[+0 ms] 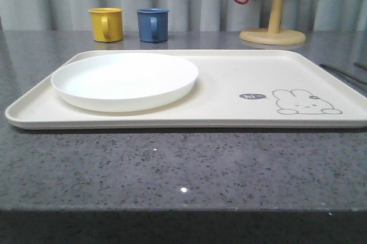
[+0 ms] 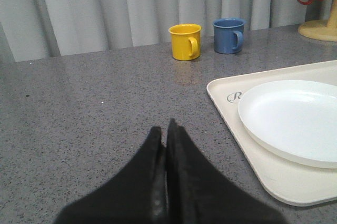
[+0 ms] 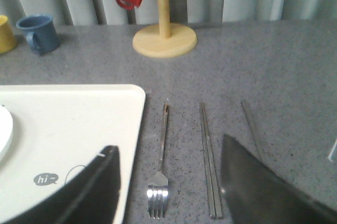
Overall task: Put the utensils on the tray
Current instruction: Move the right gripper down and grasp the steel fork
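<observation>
**Operator:** I'm looking at the fork (image 3: pixel 160 179) first. It lies flat on the counter (image 1: pixel 183 169) just beside the tray's (image 3: pixel 105 108) right edge, tines toward my right claw (image 3: pixel 168 182), whose fingers stand wide apart either side of it.

**Partner:** How will it handle?

**Operator:** My guess is light, stiff and slick: thin polished metal lying flush on stone. I'd pinch across the narrow handle near the middle, not the tines.

**Partner:** And the rest?

**Operator:** The chopsticks (image 3: pixel 209 155) lie parallel just right of the fork, touching each other, likely to roll or split. Beyond them lies a thin handle, probably the spoon (image 3: pixel 251 126), partly hidden by a finger. The plate (image 1: pixel 125 80) already sits on the tray's left half.

**Partner:** Left claw?

**Operator:** The left claw (image 2: pixel 166 134) hangs over bare counter, fingers pressed together, holding nothing.
</observation>
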